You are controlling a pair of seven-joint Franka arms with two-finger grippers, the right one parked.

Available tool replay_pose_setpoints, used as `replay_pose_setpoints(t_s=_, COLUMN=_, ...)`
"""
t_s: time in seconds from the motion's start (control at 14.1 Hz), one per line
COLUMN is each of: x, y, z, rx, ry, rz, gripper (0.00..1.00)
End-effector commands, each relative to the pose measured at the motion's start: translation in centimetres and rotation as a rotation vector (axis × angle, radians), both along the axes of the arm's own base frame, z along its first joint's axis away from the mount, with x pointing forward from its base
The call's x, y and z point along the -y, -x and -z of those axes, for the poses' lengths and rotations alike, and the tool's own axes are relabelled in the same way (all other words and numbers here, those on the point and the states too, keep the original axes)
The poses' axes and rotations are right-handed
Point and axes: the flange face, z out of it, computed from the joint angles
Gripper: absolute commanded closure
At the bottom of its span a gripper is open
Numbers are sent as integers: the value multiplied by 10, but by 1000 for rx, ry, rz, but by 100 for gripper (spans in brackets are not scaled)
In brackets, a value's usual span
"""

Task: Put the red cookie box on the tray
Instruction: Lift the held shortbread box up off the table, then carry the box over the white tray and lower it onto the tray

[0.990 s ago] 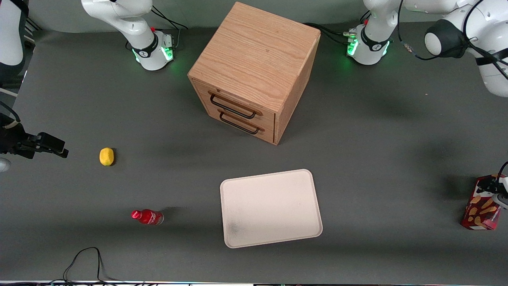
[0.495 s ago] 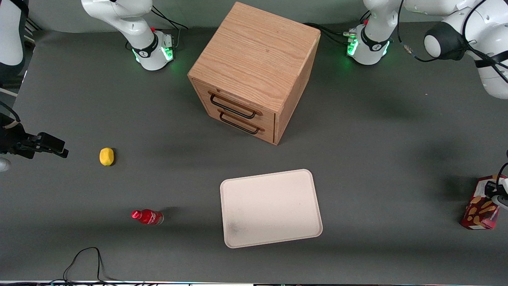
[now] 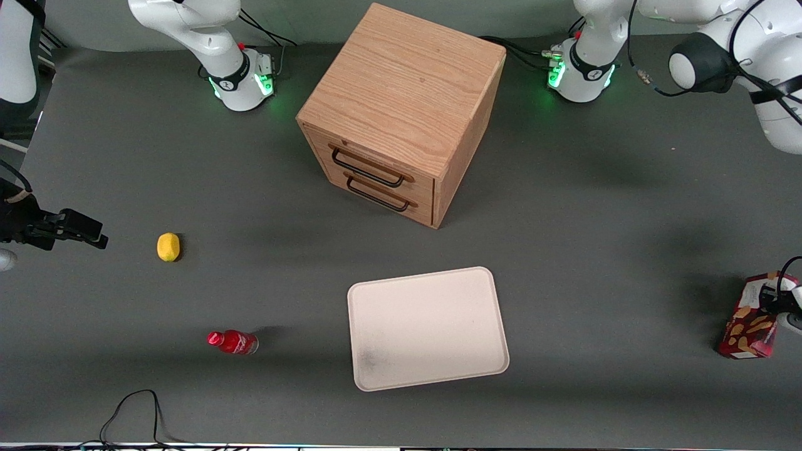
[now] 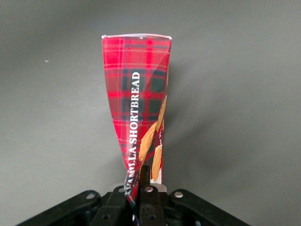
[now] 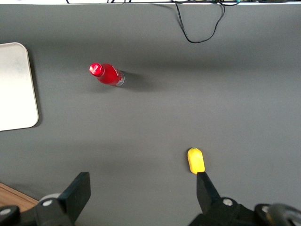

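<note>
**Gripping the Cookie Box at the Table's Working End**

Pinching the red cookie box by one narrow end, my gripper sits at the working arm's end of the table, right at the edge of the front view. My two fingers are drawn together on the carton's end, so close that the cardboard looks squeezed where I hold it. From my wrist I see the tartan side with white lettering and the tan biscuit pictures running away from my fingers, the box's free end pointing away from me (its flap edge shows pale).

In the front view the box stands tilted, its upper end at my gripper and its lower end reaching toward the dark grey table; I cannot tell whether that lower end touches.

The tray lies well apart from my gripper, toward the parked arm's end of the table, flat and bare, with a faint grey smudge near one corner. Farther from the front camera than the tray stands a wooden drawer cabinet. A small red bottle and a yellow lemon-like object lie farther off still, toward the parked arm's end.
</note>
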Motion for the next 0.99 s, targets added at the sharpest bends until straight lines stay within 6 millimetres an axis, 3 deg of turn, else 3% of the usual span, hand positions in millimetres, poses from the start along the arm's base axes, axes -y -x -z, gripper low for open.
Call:
replay_pose_setpoints(t_s=0.0, x=51, y=3, z=-75, rx=-64, ry=69, rz=-139, gripper=100)
replay_pose_setpoints(t_s=0.28, x=151, y=6, z=-156, rx=-143, ry=62, rz=-339, gripper=100)
replay_pose_setpoints(t_s=0.35, x=176, y=8, z=-168, rx=-168, ry=61, rz=-404, gripper=100)
replay_pose_setpoints(t_s=0.78, x=361, y=1, z=-198, rx=-193, ry=78, rz=-722, gripper=100)
replay_pose_setpoints(t_s=0.92, x=420, y=-4, z=-193, rx=-171, ry=56, rz=-760, gripper=100)
